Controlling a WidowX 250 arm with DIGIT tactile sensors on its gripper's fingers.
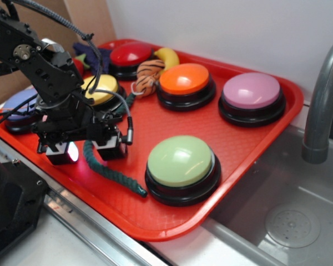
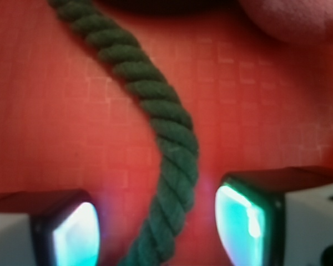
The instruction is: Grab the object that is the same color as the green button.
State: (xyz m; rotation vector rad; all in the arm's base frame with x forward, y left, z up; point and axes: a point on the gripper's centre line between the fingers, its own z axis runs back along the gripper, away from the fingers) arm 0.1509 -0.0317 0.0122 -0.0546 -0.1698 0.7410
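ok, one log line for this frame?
phase: pre-grasp | gripper: open, low over red tray | target: dark green rope, lying flat between jaws, not clamped | green button: untouched

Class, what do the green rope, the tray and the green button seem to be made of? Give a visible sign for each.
Rope: probably matte cotton-like fibre, judging by its fuzzy twisted strands.
Tray: likely moulded plastic, red, with a fine grid texture and a slight sheen.
Green button: seemingly smooth plastic, a pale satin dome with soft highlights on a glossy black base.
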